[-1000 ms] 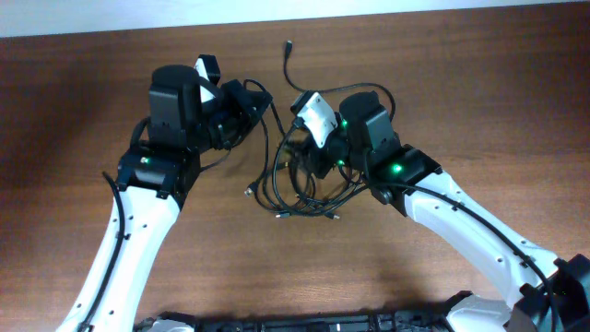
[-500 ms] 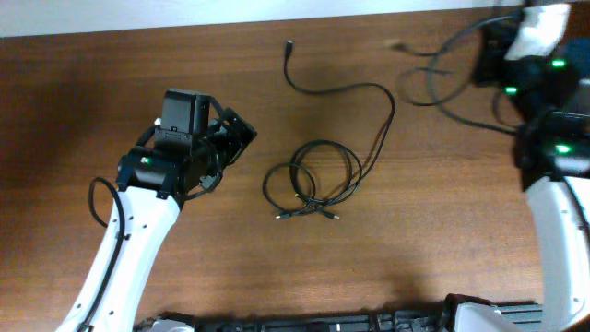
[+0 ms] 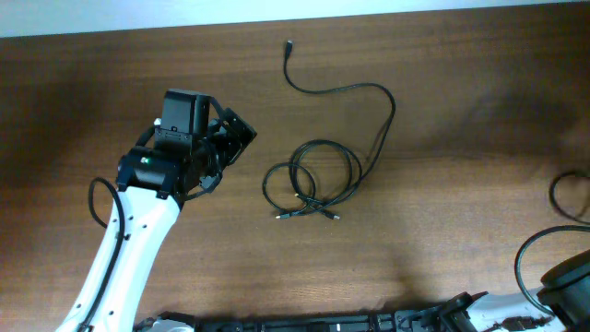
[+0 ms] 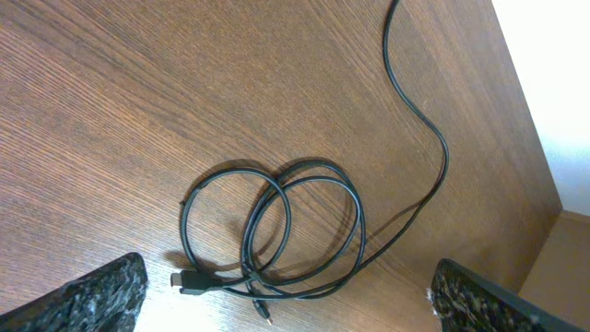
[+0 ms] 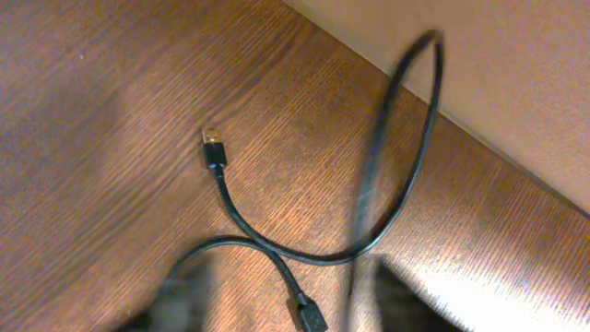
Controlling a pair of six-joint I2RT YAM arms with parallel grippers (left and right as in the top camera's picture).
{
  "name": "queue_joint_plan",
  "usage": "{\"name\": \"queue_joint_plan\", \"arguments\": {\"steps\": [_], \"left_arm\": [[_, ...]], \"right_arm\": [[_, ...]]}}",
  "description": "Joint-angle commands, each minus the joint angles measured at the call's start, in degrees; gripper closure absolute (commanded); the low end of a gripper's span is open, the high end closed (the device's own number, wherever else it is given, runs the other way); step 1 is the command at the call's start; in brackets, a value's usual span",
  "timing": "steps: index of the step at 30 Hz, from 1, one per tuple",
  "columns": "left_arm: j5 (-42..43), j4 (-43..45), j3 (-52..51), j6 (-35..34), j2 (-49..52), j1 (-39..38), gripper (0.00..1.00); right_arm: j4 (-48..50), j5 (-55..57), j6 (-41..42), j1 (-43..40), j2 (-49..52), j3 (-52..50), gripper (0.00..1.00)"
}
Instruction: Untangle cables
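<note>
Two black cables lie on the wooden table in loose overlapping loops, and one long tail runs up to a plug near the far edge. My left gripper [image 3: 230,157] hovers just left of them, open and holding nothing. In the left wrist view the loops [image 4: 278,189] and two plugs lie below, between the spread fingers of the gripper [image 4: 286,304]. A third black cable [image 5: 277,247] lies under my right gripper [image 5: 290,309], whose blurred fingers stand apart. That gripper is outside the overhead view.
Loops of the third cable [image 3: 564,198] show at the overhead view's right edge, above the right arm's base [image 3: 567,277]. The table's far edge [image 5: 479,138] runs close behind that cable in the right wrist view.
The right arm pulled one cable out of the tangle, carried it far right and left the overhead view; its jaws now stand apart. The left gripper let go, drew back left, then held still.
</note>
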Motion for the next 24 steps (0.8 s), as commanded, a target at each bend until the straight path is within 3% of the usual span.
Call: {"name": "queue_joint_plan", "arguments": {"steps": [1, 4, 6, 8, 13, 15, 19, 24], "left_arm": [[-0.6, 0.0, 0.0, 0.3, -0.2, -0.1, 0.01], [-0.6, 0.0, 0.0, 0.3, -0.2, -0.1, 0.01], [-0.6, 0.0, 0.0, 0.3, -0.2, -0.1, 0.01], [-0.6, 0.0, 0.0, 0.3, -0.2, -0.1, 0.01], [-0.6, 0.0, 0.0, 0.3, -0.2, -0.1, 0.01], [-0.6, 0.0, 0.0, 0.3, -0.2, -0.1, 0.01], [-0.6, 0.0, 0.0, 0.3, -0.2, -0.1, 0.01], [-0.6, 0.0, 0.0, 0.3, -0.2, -0.1, 0.01]], "right_arm": [[0.2, 0.5, -0.3, 0.3, -6.3, 0.7, 0.01], [0.7, -4.5, 5.3, 0.3, -16.4, 0.7, 0.01], [4.4, -25.8, 18.6, 1.8, -23.3, 0.7, 0.01], [7.6, -38.0, 25.5, 11.6, -25.4, 0.7, 0.01], [6.4, -38.6, 25.4, 42.5, -25.3, 0.7, 0.01], [-2.0, -41.9, 25.4, 51.9, -26.0, 0.7, 0.01], [-18.7, -48.1, 24.2, 59.0, -26.2, 0.7, 0.01], [-37.4, -47.8, 10.0, 66.9, -29.8, 0.7, 0.01]]}}
